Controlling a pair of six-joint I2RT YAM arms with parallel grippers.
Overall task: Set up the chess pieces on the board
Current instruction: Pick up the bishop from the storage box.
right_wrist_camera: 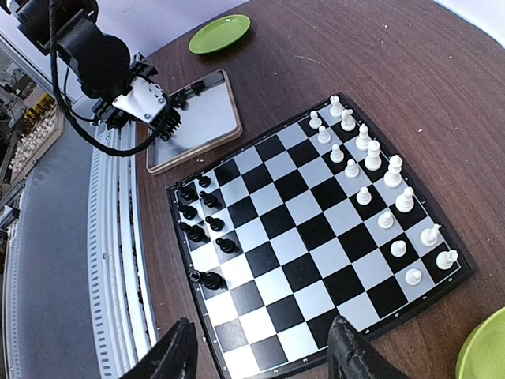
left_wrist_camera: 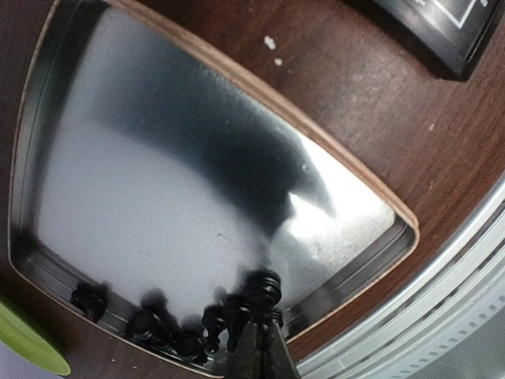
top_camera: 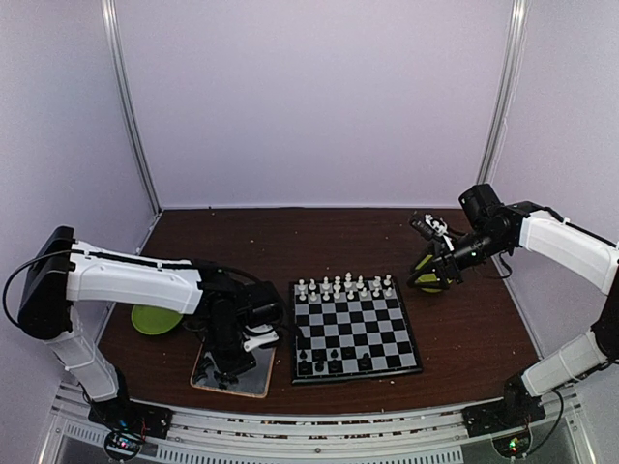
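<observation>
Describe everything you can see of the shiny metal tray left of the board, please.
The tray is a shallow rectangle with rounded corners, of mirror-like metal with a coppery outer edge. It lies flat on the brown table, left of the board with a gap between. A few black chess pieces cluster along one wall; the rest of its floor is bare. The left claw hangs over those pieces.
</observation>
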